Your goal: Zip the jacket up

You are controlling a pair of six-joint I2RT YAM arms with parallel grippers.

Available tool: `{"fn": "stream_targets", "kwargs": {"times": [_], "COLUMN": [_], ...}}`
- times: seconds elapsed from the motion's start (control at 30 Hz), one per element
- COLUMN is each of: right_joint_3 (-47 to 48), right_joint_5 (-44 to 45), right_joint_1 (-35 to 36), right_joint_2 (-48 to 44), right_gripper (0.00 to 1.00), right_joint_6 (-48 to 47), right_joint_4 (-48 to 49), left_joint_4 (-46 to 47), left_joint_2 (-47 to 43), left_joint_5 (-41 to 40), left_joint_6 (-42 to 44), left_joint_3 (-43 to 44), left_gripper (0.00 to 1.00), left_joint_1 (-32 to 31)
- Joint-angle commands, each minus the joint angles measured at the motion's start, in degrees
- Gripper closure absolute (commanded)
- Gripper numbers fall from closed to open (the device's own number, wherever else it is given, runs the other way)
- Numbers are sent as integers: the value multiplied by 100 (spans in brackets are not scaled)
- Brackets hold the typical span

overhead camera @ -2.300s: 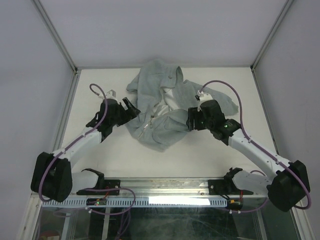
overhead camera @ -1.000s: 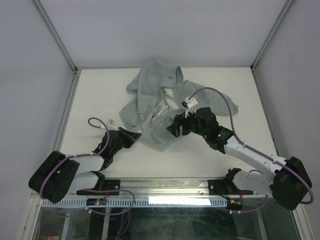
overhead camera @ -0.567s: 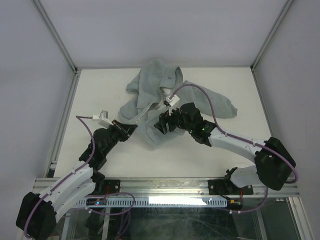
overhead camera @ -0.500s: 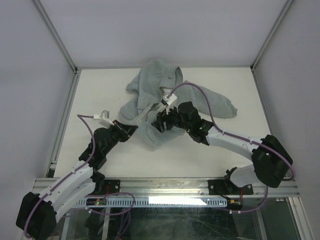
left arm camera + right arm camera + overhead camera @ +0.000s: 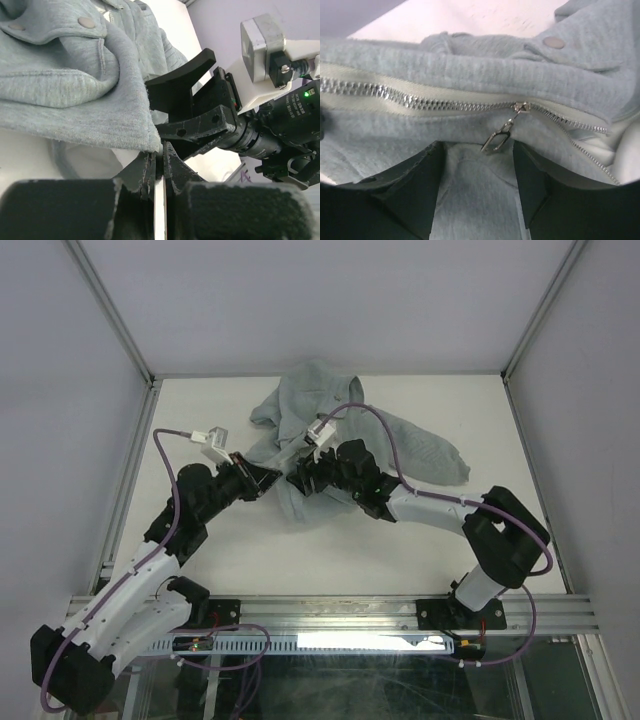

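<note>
The pale grey-green jacket [image 5: 312, 390] lies rumpled at the back middle of the table, one sleeve [image 5: 430, 455] stretched right. My left gripper [image 5: 267, 480] is shut on the jacket's bottom hem corner [image 5: 150, 142], jaws pressed together [image 5: 161, 148]. My right gripper [image 5: 298, 478] sits just right of it, on the jacket front. In the right wrist view its fingers [image 5: 420, 190] stand open on either side of the small metal zipper pull [image 5: 496, 140], which hangs from the slider [image 5: 521, 107]. The zipper teeth [image 5: 395, 97] are joined left of the slider and split to its right.
The white table [image 5: 450, 530] is bounded by grey walls and metal corner posts [image 5: 120, 330]. A metal rail [image 5: 400, 605] runs along the near edge. The two grippers are almost touching; the right gripper's black fingers [image 5: 185, 82] loom close in the left wrist view.
The left arm has closed its gripper on the hem and lifted it. The right gripper has slid left across the jacket to the zipper pull, its jaws narrowing. The jacket has bunched leftward.
</note>
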Motion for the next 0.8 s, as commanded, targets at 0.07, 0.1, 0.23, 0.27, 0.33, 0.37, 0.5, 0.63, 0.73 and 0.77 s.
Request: {"fn": "stream_targets", "kwargs": {"times": [0.07,0.1,0.23,0.27,0.33,0.37,0.5,0.63,0.73,0.77], "right_joint_3": [316,309,250,195,-9,-110,-360,-347,-309,-307], "right_joint_5": [833,779,387,301,166,92,240,-228,-430,-436], "right_joint_1": [-329,-395,-472,-472,-472,-472,-476,-480,-478,-480], "right_joint_2": [-157,-231,-536,-600,-745,-800,-892,-1013,-1110,-1145], "right_gripper": [47,49,57,60,63,63,69,58,48,46], "right_joint_6": [380,433,285,280,315,334,558,563,567,573], "right_joint_4": [926,918,640,599,657,727,889,851,687,640], "left_joint_4": [-906,-1160,-1793,-1870,-1998,-2027,-2052,-2038,-2036,-2036], "left_joint_2": [293,365,603,623,667,670,610,507,502,495], "left_joint_5": [445,416,343,327,314,342,460,510,557,584], "left_joint_6": [993,1199,1707,1816,2013,2091,2292,2388,2399,2399], "left_joint_3": [1632,1879,2587,2653,2758,2771,2729,2575,2474,2465], "left_gripper": [100,100,100,100,100,100,100,100,100,100], "left_joint_1": [-36,-36,-35,-39,-35,-35,-35,-35,-31,-35]}}
